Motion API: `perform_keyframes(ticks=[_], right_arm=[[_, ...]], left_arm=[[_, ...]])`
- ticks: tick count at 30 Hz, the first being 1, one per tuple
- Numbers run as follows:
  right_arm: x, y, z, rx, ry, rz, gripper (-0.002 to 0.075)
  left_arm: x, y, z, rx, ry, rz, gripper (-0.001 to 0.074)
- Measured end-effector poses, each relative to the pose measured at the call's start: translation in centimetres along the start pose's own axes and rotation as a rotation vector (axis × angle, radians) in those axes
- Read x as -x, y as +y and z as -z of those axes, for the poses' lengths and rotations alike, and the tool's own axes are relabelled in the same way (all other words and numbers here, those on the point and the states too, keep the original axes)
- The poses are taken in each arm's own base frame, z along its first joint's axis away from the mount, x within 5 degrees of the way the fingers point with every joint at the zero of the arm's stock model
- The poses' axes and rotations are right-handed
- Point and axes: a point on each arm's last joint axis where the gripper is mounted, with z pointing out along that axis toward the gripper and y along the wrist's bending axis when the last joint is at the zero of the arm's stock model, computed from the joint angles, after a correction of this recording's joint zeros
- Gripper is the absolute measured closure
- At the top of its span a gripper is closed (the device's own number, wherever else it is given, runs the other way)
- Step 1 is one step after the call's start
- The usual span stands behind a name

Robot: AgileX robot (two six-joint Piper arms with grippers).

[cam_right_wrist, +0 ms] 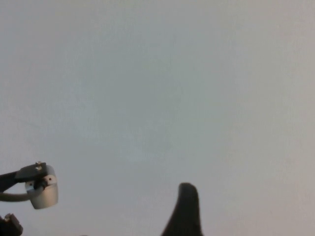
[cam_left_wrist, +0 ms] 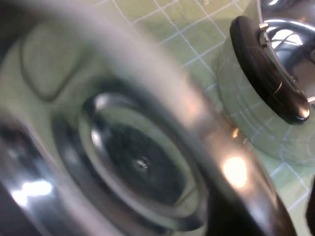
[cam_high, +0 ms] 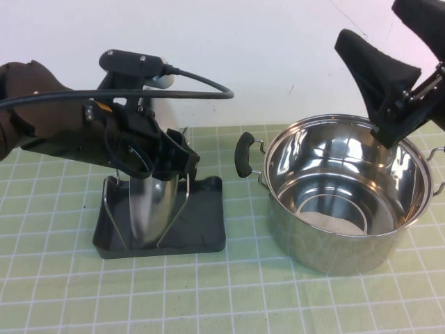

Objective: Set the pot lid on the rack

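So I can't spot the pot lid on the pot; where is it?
In the high view the pot lid stands on edge between the wire uprights of the rack, left of the pot, under the left hand.

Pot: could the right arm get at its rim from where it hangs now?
Probably yes. The right gripper hangs raised over the far right rim of the open pot, nothing between them. The left gripper is away at the rack, on the pot lid.

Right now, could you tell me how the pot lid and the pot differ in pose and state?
The pot lid stands on edge between the wire uprights of the rack, under the left gripper; the pot sits upright on the mat, open and empty. The lid is shallow, the pot deep. Both are shiny steel. The right gripper hangs above the pot's far rim.
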Motion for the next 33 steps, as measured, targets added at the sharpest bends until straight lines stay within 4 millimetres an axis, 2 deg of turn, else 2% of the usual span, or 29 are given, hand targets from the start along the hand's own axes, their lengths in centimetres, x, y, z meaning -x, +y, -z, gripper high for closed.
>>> perform_keyframes(ticks=[3, 6, 8, 11, 12, 14, 17, 20, 25, 28, 33], right_arm=[[0.1, 0.0, 0.1, -0.002, 0.003, 0.036, 0.0146], [1.0, -0.1, 0.8, -0.014, 0.019, 0.099, 0.0151], [1.8, -0.3, 1.5, -0.027, 0.045, 0.124, 0.0176], [3.1, -0.5, 3.4, -0.060, 0.129, 0.137, 0.0271], [3.5, -0.7, 4.1, -0.074, 0.171, 0.141, 0.0319], [4.0, -0.8, 5.5, -0.100, 0.244, 0.128, 0.0426], [4.8, -1.0, 7.8, -0.143, 0.334, 0.094, 0.0582], [6.0, -1.0, 10.0, -0.171, 0.333, 0.088, 0.0682], [7.5, -0.3, 14.4, -0.199, 0.222, 0.104, 0.0720], [7.2, 0.2, 16.5, -0.208, 0.183, 0.106, 0.0725], [5.6, 0.9, 18.9, -0.216, 0.173, 0.092, 0.0727]], left_arm=[[0.0, 0.0, 0.2, 0.010, 0.003, -0.018, 0.0368], [0.0, 0.0, 1.1, 0.035, 0.004, -0.051, 0.0373], [0.1, -0.2, 2.5, 0.062, -0.012, -0.073, 0.0427], [0.3, -0.8, 5.6, 0.112, -0.056, -0.124, 0.0567], [0.3, -1.0, 6.9, 0.127, -0.079, -0.146, 0.0623], [0.2, -1.7, 9.4, 0.149, -0.124, -0.175, 0.0683], [-0.9, -2.7, 13.3, 0.174, -0.223, -0.207, 0.0720], [-3.1, -3.5, 16.0, 0.190, -0.308, -0.219, 0.0730], [-8.8, -3.9, 18.4, 0.225, -0.385, -0.176, 0.0733], [-12.4, -3.4, 18.5, 0.271, -0.401, -0.151, 0.0733], [-18.0, -2.6, 17.4, 0.315, -0.439, -0.101, 0.0733]])
